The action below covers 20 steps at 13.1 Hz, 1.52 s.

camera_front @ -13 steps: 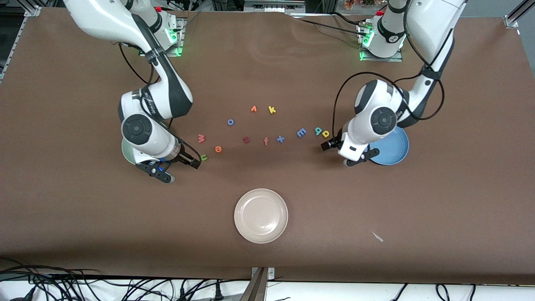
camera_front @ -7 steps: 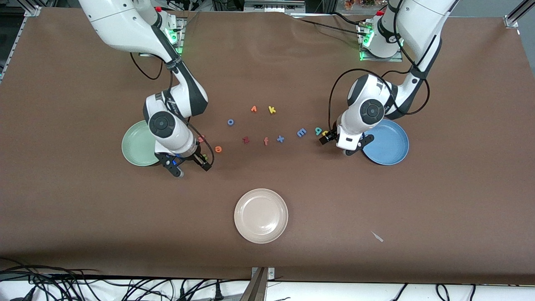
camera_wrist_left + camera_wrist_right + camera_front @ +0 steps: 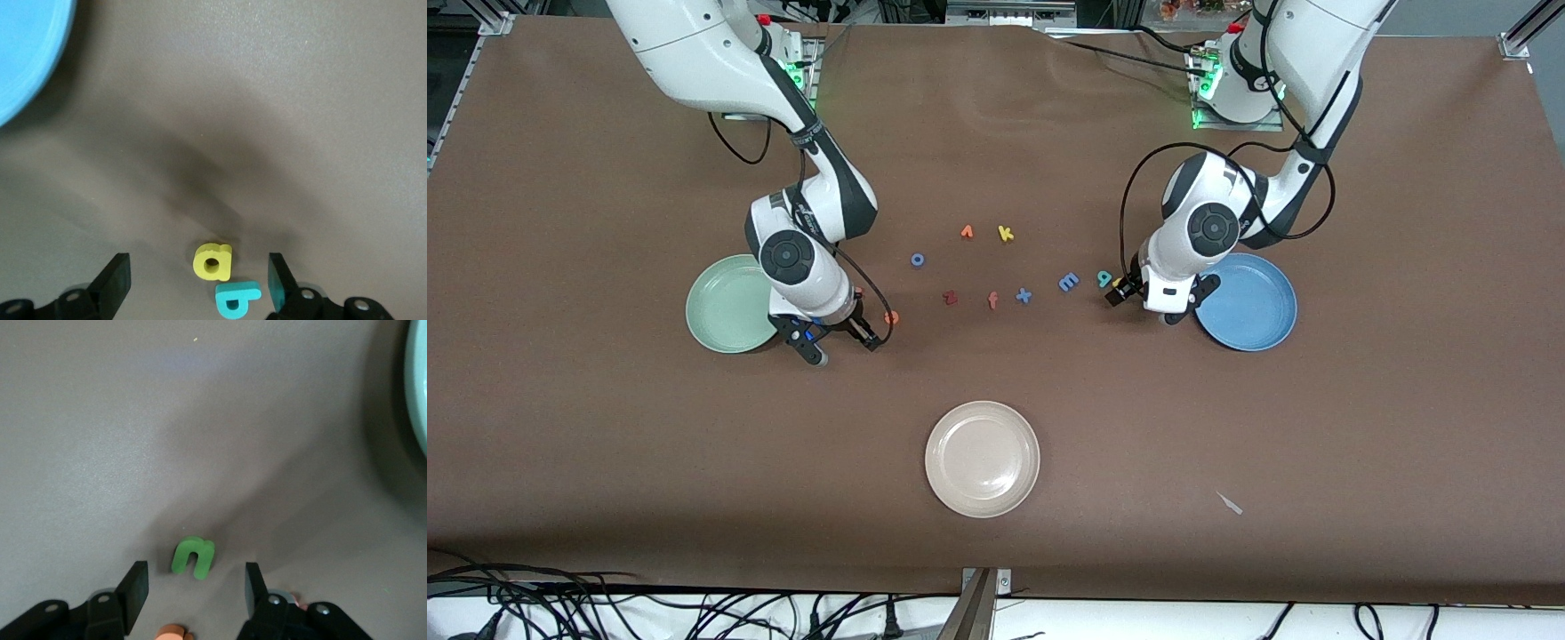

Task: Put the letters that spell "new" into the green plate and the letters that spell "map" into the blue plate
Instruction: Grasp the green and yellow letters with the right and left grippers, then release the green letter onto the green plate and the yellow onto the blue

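Both arms are low over the letter row, each gripper parted around its target with nothing held yet. The right gripper [image 3: 193, 593] hangs over the green "n" [image 3: 193, 557], which lies flat on the table between the two fingers, beside the green plate [image 3: 727, 304]. The left gripper [image 3: 200, 287] stands open over the yellow "a" [image 3: 213, 261], near the blue plate [image 3: 1249, 302].

The main risk sits at the left gripper: the teal "p" [image 3: 237, 298] lies touching or just beside the "a", so closing fingers could catch both letters or knock one askew. At the right gripper, the orange "e" [image 3: 172, 632] and a scrap of the pink "w" [image 3: 298, 603] lie close enough to be nudged, and a small flat foam letter could squirt out of a pinch.

In the front view the arms' wrists cover the "n", "w" and "a", and the "e" [image 3: 891, 316] barely shows. The light-blue "m" [image 3: 1068, 282] lies clear. Both plates look empty.
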Motion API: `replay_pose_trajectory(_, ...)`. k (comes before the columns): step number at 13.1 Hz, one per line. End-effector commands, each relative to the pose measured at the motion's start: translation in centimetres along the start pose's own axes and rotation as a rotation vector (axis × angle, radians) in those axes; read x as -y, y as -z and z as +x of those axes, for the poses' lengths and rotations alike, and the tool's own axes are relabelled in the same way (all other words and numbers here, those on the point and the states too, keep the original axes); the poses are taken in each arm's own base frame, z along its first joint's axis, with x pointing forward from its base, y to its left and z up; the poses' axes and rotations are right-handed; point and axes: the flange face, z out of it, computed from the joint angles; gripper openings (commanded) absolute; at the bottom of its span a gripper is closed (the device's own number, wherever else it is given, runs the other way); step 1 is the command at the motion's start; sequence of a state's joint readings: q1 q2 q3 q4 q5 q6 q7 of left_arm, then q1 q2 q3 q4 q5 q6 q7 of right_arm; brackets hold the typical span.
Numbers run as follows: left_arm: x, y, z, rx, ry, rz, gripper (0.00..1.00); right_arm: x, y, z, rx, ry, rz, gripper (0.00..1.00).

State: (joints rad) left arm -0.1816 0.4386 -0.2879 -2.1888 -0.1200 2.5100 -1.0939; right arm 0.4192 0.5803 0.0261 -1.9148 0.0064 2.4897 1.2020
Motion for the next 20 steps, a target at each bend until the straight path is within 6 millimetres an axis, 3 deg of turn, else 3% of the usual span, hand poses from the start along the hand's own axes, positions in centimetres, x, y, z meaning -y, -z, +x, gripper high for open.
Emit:
replay_pose_trajectory(1,0.6,0.3,-1.2,-0.005,0.019,-0.018,0.91,-0.2,-0.8,-0.2,-0.014,-0.009,0.018,0.64)
replay_pose_trajectory(3,0.7,0.1,-1.1,-0.003,0.021,-0.017,0.91,-0.1,-1.2,-0.2,-0.018,-0.01,0.025,0.58)
replay_pose_trajectory(5,0.6,-0.2,-1.1,-0.009,0.021,-0.03,0.9,-0.1,-1.2,-0.2,-0.018,-0.008,0.025,0.36)
replay_pose_trajectory(7,0.7,-0.3,-1.1,-0.01,0.026,-0.031,0.85,-0.2,-1.2,-0.2,-0.017,-0.006,0.022,0.22)
replay_pose_trajectory(10,0.6,-0.3,-0.8,-0.015,0.083,-0.05,0.84,-0.1,-0.1,0.4,-0.02,0.003,0.018,0.17)
replay_pose_trajectory(12,0.6,-0.6,-1.0,-0.012,0.085,-0.045,0.83,-0.9,2.8,1.7,-0.018,0.058,-0.025,0.17)
replay_pose_trajectory(15,0.6,-2.0,-1.5,-0.002,0.075,-0.023,0.81,-4.8,7.6,5.6,0.013,0.226,-0.119,0.18)
replay_pose_trajectory(16,0.6,-1.9,-1.5,-0.002,0.075,-0.025,0.8,-7.1,8.4,6.7,0.021,0.262,-0.128,0.18)
replay_pose_trajectory(18,0.5,-2.0,-1.8,-0.001,0.072,-0.022,0.77,-11.7,8.1,8.5,0.039,0.336,-0.145,0.19)
replay_pose_trajectory(20,0.3,-2.1,-2.3,-0.001,0.074,-0.02,0.71,-15.6,5.8,11.4,0.028,0.375,-0.145,0.2)
